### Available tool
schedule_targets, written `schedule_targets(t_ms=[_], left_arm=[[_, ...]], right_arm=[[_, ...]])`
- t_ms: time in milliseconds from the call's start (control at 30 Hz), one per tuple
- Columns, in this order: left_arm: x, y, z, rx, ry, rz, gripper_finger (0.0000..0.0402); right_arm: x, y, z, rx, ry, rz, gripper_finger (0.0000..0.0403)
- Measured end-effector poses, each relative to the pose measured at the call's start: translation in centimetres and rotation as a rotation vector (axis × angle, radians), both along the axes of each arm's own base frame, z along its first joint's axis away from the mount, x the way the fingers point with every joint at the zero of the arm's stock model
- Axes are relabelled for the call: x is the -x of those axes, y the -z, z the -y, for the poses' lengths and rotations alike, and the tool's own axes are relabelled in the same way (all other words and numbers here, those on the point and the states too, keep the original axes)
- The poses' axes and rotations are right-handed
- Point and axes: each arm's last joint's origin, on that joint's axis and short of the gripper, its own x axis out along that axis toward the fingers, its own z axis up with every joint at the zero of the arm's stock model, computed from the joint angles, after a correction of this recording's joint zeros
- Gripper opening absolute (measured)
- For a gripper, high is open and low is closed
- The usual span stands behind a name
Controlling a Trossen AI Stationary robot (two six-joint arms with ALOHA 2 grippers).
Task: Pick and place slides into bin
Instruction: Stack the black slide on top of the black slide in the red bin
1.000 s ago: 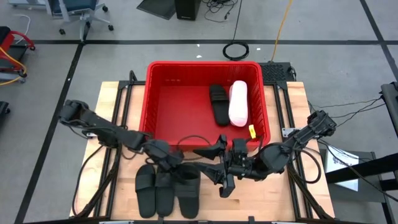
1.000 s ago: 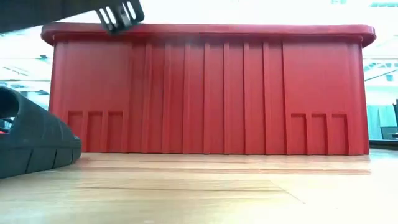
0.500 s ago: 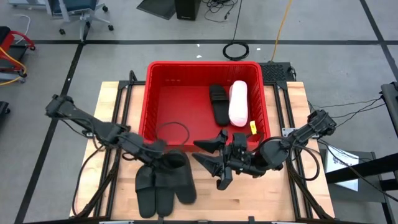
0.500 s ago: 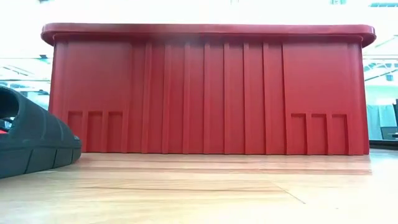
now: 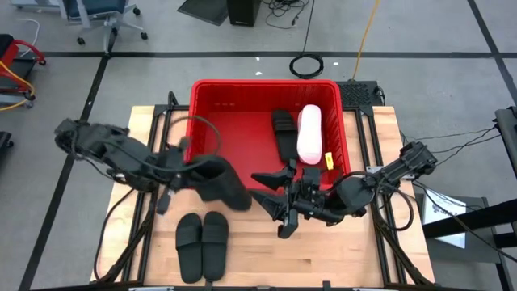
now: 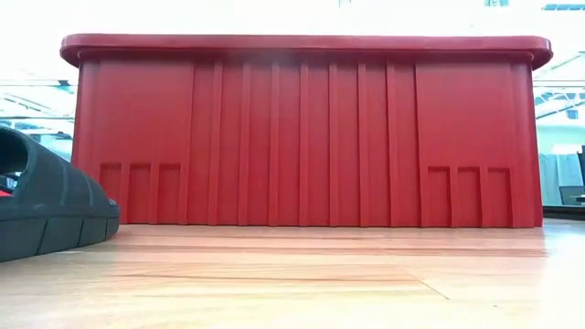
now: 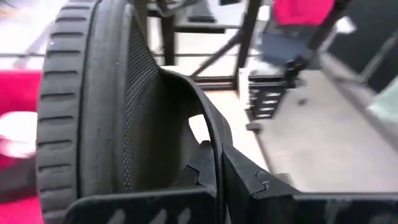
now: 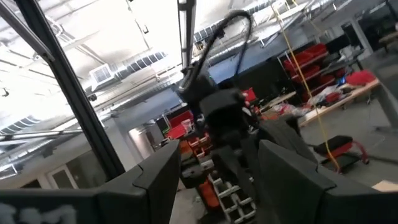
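Note:
My left gripper (image 5: 202, 179) is shut on a black slide (image 5: 226, 187), held up over the near left corner of the red bin (image 5: 212, 87). The left wrist view shows the slide's ribbed sole (image 7: 62, 124) and wide strap (image 7: 186, 106). Two more black slides (image 5: 190, 244) (image 5: 216, 237) lie flat side by side on the table; one of them (image 6: 46, 206) shows in the low view. A black slide (image 5: 283, 133) and a pale pink one (image 5: 309, 133) lie on the bin's floor. My right gripper (image 5: 272, 198) hovers open by the bin's near wall, touching nothing. My left gripper pinches the slide's strap at its edge (image 7: 208, 152), one finger (image 7: 202, 174) under the strap and the other (image 7: 255, 183) outside it. The fingers come from the table's left. The slide is lifted clear of the table and stands on its edge.
A small yellow object (image 5: 328, 159) sits at the bin's near right inside wall. The bin's near wall (image 6: 302, 137) rises high above the wooden tabletop (image 5: 323, 259). Bare wood lies to the right of the two slides.
My left gripper has risen and gone toward the bin, rolling as it went. It took a black slide up from beside the other two, and that slide now hangs clear of the table at the bin's near left corner. The two other slides stay put.

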Motion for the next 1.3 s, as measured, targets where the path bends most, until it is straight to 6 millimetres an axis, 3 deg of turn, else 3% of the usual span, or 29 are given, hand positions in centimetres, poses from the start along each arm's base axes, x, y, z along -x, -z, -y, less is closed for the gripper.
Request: schedule_targets(t_ms=[100, 200, 433, 633, 933, 1300], left_arm=[[0.4, -1.8, 0.0, -0.132, -0.054, -0.034, 0.0], [0.3, -2.4, -0.1, -0.252, -0.094, -0.123, 0.0], [-2.8, -1.0, 0.5, -0.422, -0.1, -0.359, 0.0], [-5.0, -0.5, 1.3, -0.474, -0.079, -0.388, 0.0], [-5.3, -2.1, 0.6, -0.448, -0.107, -0.293, 0.0], [-7.6, -2.0, -1.1, -0.44, -0.15, -0.27, 0.0]], right_arm=[[0.8, -1.4, 0.4, 0.045, 0.023, -0.001, 0.0208], [1.4, -2.7, 0.9, 0.098, 0.081, -0.063, 0.0208], [2.2, -4.1, 2.0, 0.207, 0.237, -0.3, 0.0208], [2.5, -3.5, 2.5, 0.291, 0.336, -0.458, 0.0208], [2.0, -2.7, 3.8, 0.396, 0.411, -0.579, 0.0208], [0.6, -2.1, 5.9, 0.471, 0.274, -0.605, 0.0208]])
